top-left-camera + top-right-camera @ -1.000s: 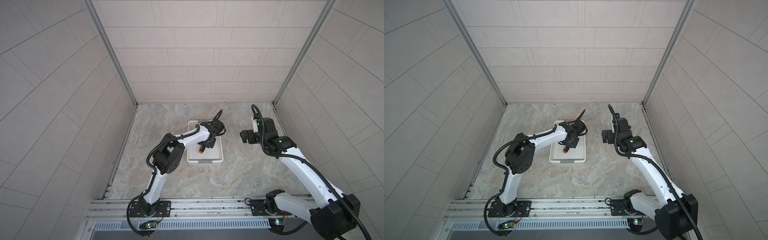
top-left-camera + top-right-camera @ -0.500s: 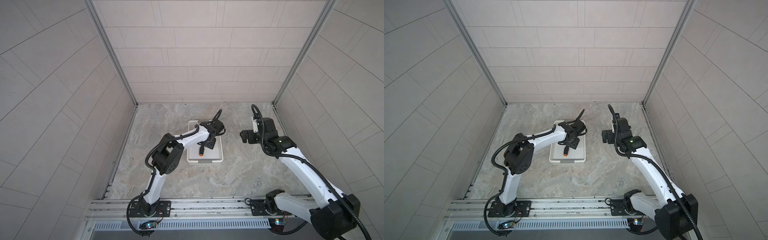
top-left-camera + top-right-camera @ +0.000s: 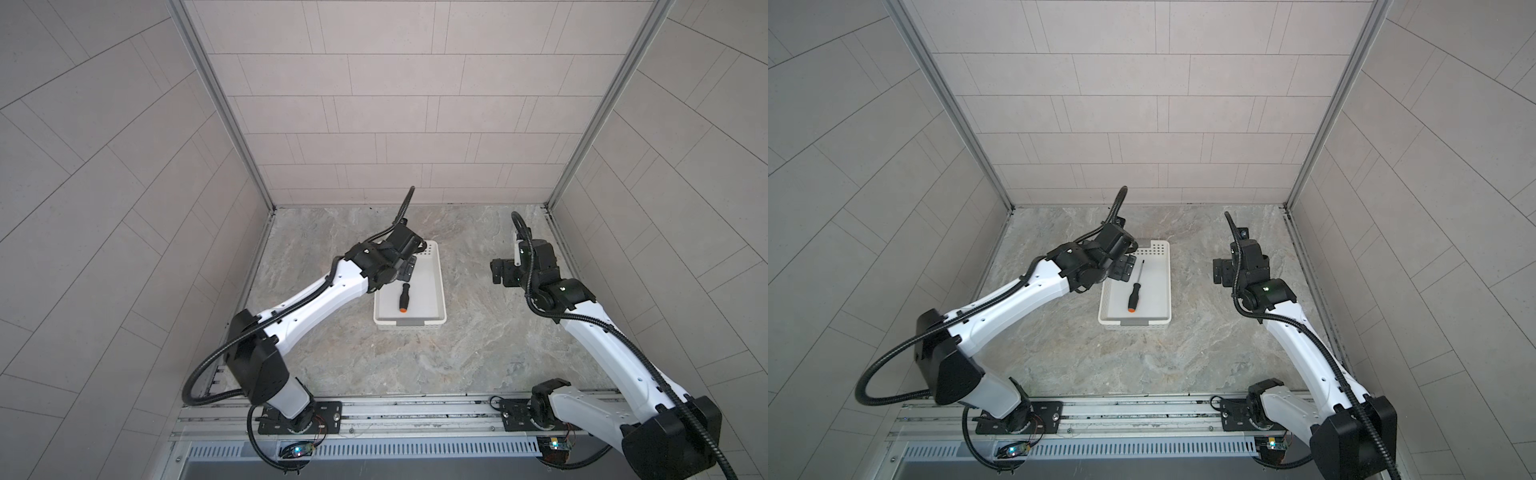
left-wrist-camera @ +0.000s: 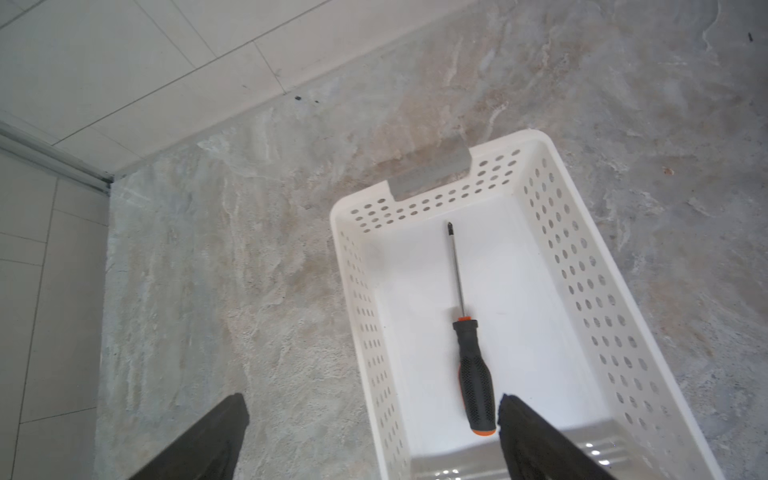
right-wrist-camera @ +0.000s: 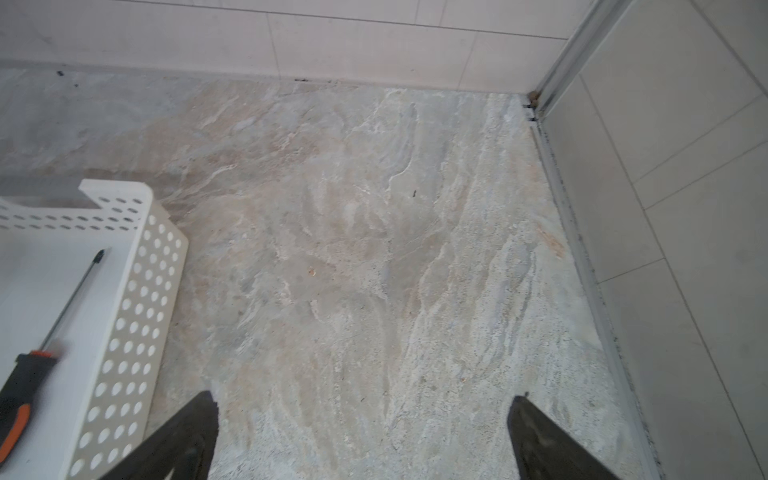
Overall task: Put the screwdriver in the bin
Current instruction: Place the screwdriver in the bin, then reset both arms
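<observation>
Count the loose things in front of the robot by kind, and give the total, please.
Slim screwdriver with black-and-orange handle and thin metal shaft: 1
Shallow white rectangular plastic bin with perforated walls: 1
Total: 2

Top cams high, look down; wrist cams close — all share bin point(image 3: 426, 291).

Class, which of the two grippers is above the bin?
The left gripper, straddling a long wall of the bin; the right gripper hangs beside it, over the tabletop.
</observation>
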`<move>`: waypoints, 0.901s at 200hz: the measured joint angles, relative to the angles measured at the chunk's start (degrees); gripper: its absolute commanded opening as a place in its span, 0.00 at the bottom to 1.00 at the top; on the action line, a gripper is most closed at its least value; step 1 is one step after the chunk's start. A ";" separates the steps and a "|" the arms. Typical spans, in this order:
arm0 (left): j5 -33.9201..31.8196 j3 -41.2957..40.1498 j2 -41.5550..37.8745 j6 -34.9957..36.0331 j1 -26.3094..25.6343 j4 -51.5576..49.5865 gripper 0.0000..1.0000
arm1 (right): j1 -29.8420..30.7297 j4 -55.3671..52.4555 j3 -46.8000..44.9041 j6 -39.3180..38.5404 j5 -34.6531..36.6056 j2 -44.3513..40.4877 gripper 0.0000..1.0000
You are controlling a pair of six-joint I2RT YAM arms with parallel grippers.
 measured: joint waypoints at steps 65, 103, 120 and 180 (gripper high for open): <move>4.90 -32.72 -25.75 5.57 26.47 24.06 1.00 | -5.27 18.14 -12.20 -0.74 9.64 -0.74 0.99; 5.22 -44.15 -32.17 9.62 28.33 36.52 1.00 | -6.19 28.81 -16.17 -1.57 9.46 5.97 1.00; 4.24 -46.82 -32.59 10.49 28.55 40.74 1.00 | -7.74 32.54 -18.69 -2.58 6.84 8.41 1.00; -1.73 -53.55 -21.84 9.25 29.11 58.03 1.00 | -12.68 44.02 -23.39 -4.44 -2.67 14.25 1.00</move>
